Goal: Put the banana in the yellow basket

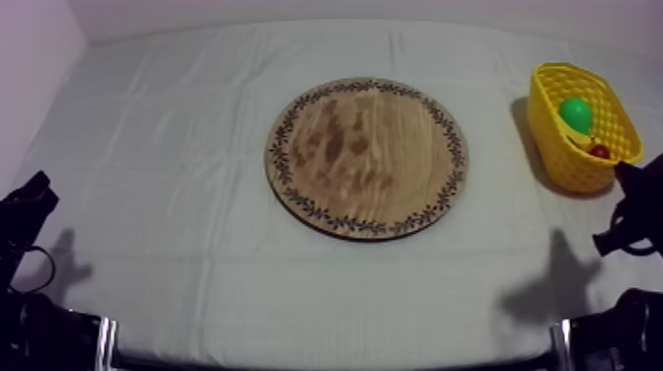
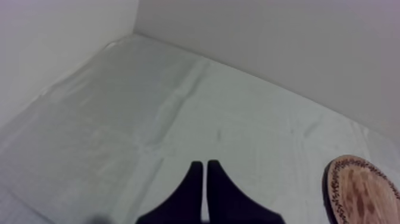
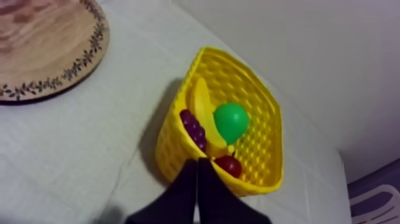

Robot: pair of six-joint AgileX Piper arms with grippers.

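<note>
The wooden board (image 1: 366, 158) lies flat at the middle of the table (image 1: 178, 148), its patterned rim running all the way round. Nothing rests on it. The yellow basket (image 1: 555, 148) stands at about 3 o'clock from the board, well apart from it, near the table's right edge.

The banana (image 3: 202, 107) is inside the basket. It leans along the wall on the board's side, with 1 end pointing up toward the rim. A green pear (image 3: 231, 121) sits just beside it, touching it. The bunch of grapes (image 3: 193, 126) is wedged between the banana and that same wall. The small red fruit (image 3: 229, 165) lies at the end of the basket nearest the right arm, seen from above at about 5 o'clock from the pear.

The right gripper (image 3: 197, 167) hangs just above the near end of the basket, its 2 black fingers pressed together into a narrow wedge with nothing between them. The left gripper (image 2: 205, 170) hovers over bare cloth at the left side of the table, well apart from the board's edge. Its 2 fingers are also closed together and hold nothing.
</note>
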